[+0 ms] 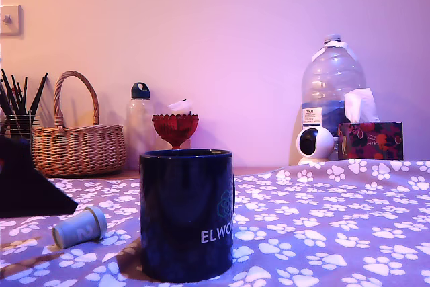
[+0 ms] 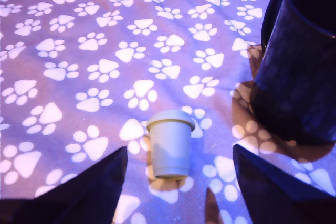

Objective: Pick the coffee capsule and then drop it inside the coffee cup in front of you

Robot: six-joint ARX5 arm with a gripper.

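A pale grey-blue coffee capsule (image 1: 80, 226) lies on its side on the paw-print cloth, at the exterior view's left of the coffee cup (image 1: 187, 213), a glossy dark navy mug with white "ELWO" lettering. In the wrist view the capsule (image 2: 170, 143) sits between and just ahead of my two dark fingers (image 2: 94, 192), untouched, and the cup (image 2: 299, 61) stands off to one side. My gripper (image 2: 178, 192) is open with nothing in it. Only a dark wedge of the gripper (image 1: 30, 189) shows at the exterior view's left edge.
Along the back stand a wicker basket (image 1: 77, 142), a holder of pencils (image 1: 20, 109), a clear bottle (image 1: 140, 122), a red goblet dish (image 1: 175, 128), a large water jug (image 1: 332, 95), a small white camera (image 1: 314, 143) and a tissue box (image 1: 371, 138).
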